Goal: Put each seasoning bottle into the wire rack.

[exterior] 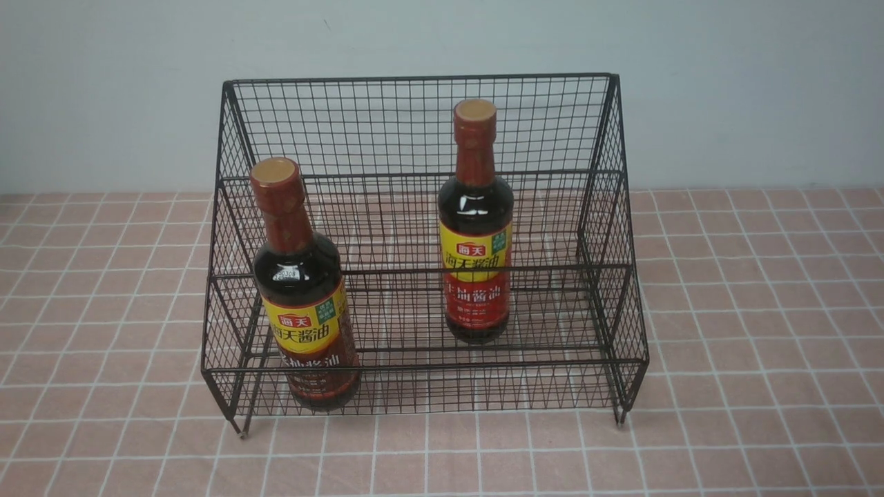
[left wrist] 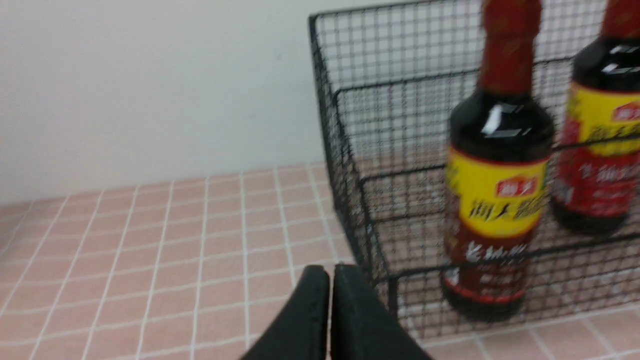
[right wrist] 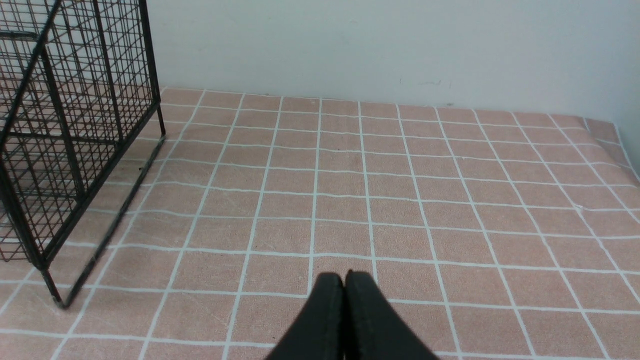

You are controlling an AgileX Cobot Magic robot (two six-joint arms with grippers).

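black wire rack [exterior: 421,364] seen standing on table [exterior: 746,290], pale wall [exterior: 746,90] behind. table covered in pink-brown with white grid lines. two soy-sauce bottles inside rack, both with tan caps, red-brown necks, dark shoulders, yellow labels. brown-band bottle [exterior: 304,283] placed at rack's left part, on the front lower tier, neck tilted a bit toward the left side in front view. red-band bottle [exterior: 476,221] placed right of rack's middle, further back, roughly upright. bottles set apart, gap between them, neither held. lower part of brown-band bottle seen through front mesh. lower band of red-band bottle crossed by no claw, label faced to front camera, green patch visible on both yellow labels. left claw [left wrist: 331,272] closed, tips brought together, nothing gripped; blurred in left wrist view, rack and both bottles seen past it. right claw [right wrist: 343,280] also closed, tips together, nothing gripped, table seen below and beyond it. side of rack, a corner and a thin foot bar seen in right wrist view, apart from right claw. neither claw shown in front view. rack's tall mesh back, sloped sides and short legs visible; feet rested on table. exact contact between bottles and mesh cannot be told.
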